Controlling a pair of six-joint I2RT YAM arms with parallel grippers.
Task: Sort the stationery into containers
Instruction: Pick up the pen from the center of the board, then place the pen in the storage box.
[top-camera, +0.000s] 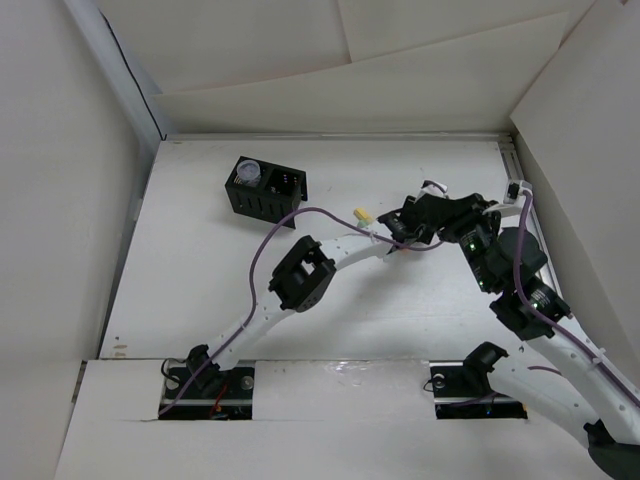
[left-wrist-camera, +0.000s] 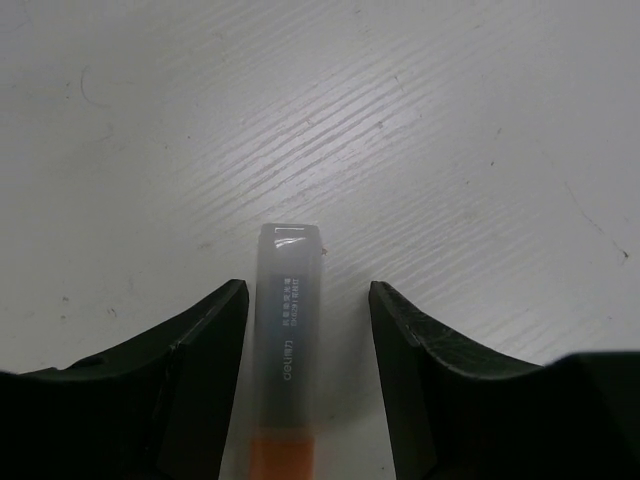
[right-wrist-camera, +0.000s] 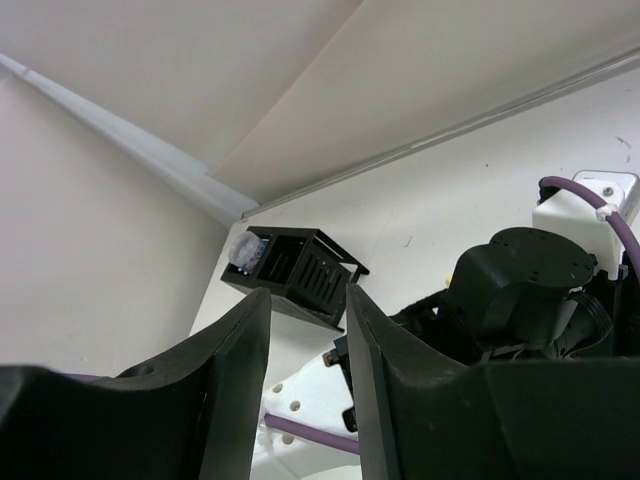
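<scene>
An orange stick with a frosted grey cap (left-wrist-camera: 288, 340) lies flat on the white table between the fingers of my left gripper (left-wrist-camera: 308, 295). That gripper is open, with a finger on each side of the stick and the left finger very close to it. In the top view the left gripper (top-camera: 405, 232) points down at the table's right middle and hides this stick. A yellow stick (top-camera: 363, 214) lies just left of it. The black organizer box (top-camera: 265, 190) stands at the back left with the clear jar (top-camera: 247, 174) in its corner compartment. My right gripper (right-wrist-camera: 306, 292) is open, empty and raised, facing the box (right-wrist-camera: 300, 270).
The two arms crowd together at the right middle (top-camera: 450, 225). A purple cable (top-camera: 270, 240) loops over the left arm. Cardboard walls close in the table on the left, back and right (top-camera: 570, 120). A small white fitting (top-camera: 515, 190) sits at the right edge.
</scene>
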